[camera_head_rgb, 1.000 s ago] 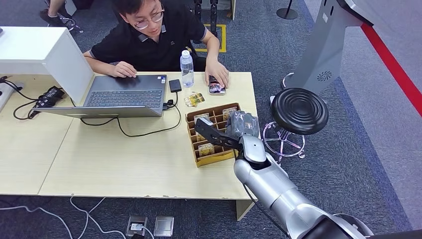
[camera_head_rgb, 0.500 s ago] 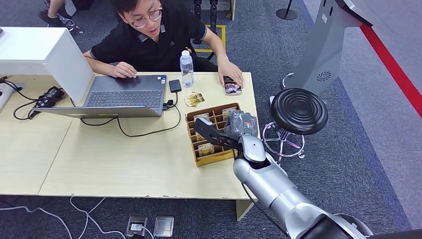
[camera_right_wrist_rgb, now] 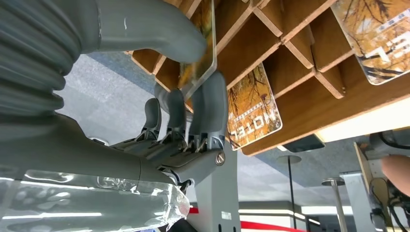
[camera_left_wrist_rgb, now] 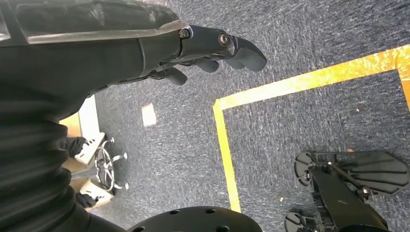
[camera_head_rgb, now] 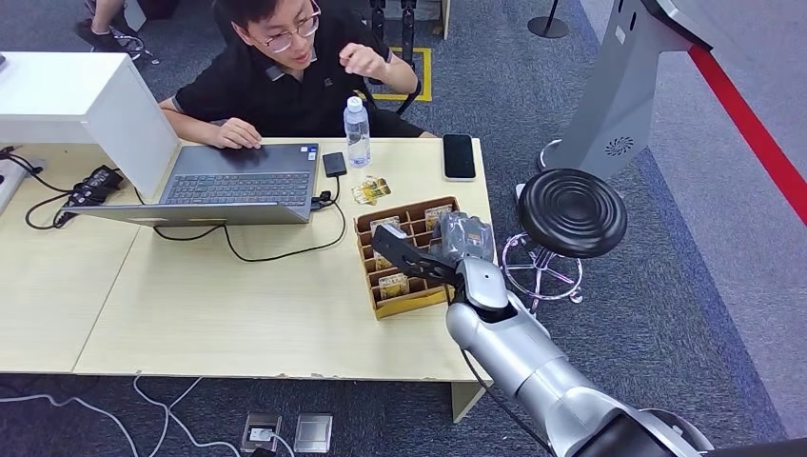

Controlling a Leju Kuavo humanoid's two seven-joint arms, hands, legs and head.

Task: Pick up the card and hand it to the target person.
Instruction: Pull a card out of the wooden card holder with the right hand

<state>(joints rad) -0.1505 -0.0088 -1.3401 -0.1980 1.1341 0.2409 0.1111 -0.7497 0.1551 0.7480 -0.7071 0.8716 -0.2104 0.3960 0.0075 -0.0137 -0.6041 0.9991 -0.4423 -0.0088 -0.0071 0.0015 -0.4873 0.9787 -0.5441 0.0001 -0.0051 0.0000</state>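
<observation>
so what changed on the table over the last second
The person's hand slid the phone from beside the water bottle toward the table's far right corner, let go of it, and lifted up near the face. The right hand stayed over the wooden card tray, pinching a card. Laptop and bottle did not move.
</observation>
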